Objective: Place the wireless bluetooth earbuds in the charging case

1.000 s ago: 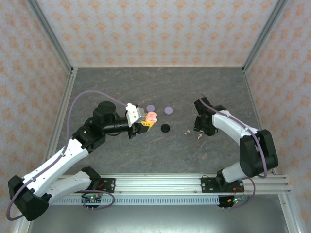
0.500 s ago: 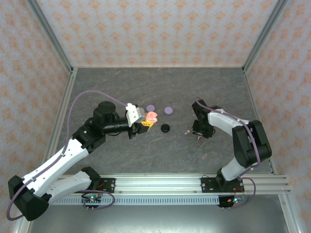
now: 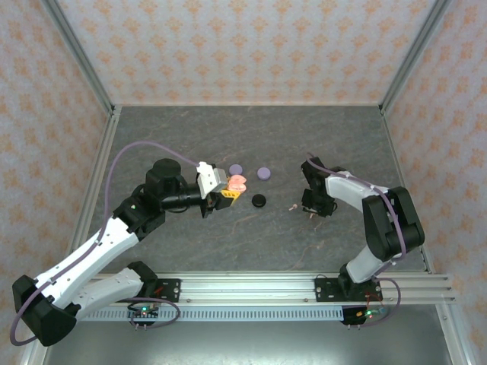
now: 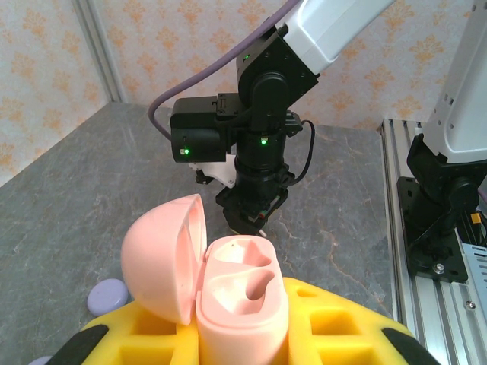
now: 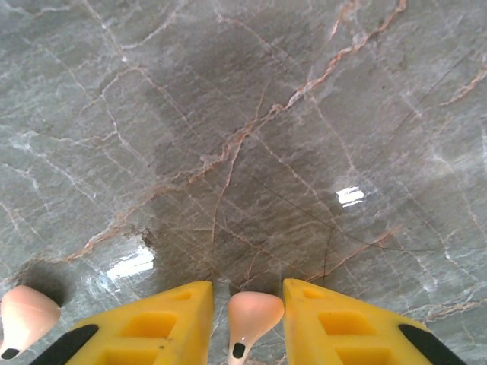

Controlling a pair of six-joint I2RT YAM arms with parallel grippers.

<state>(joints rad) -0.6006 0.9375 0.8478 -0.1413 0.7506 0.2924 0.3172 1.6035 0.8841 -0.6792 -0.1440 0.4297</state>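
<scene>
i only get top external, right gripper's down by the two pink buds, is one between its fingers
Observer: Yes. On the right wrist camera a pale pink earbud sits between the right gripper's yellow fingers. Whether it is clamped, I cannot tell.
Operator: and the other bud
Observer: The second pale pink earbud lies on the table left of those fingers in that view, apart from them.
Operator: case ready?
Observer: The left wrist camera shows the pink charging case in the left gripper, lid swung open, both wells looking empty.
</scene>
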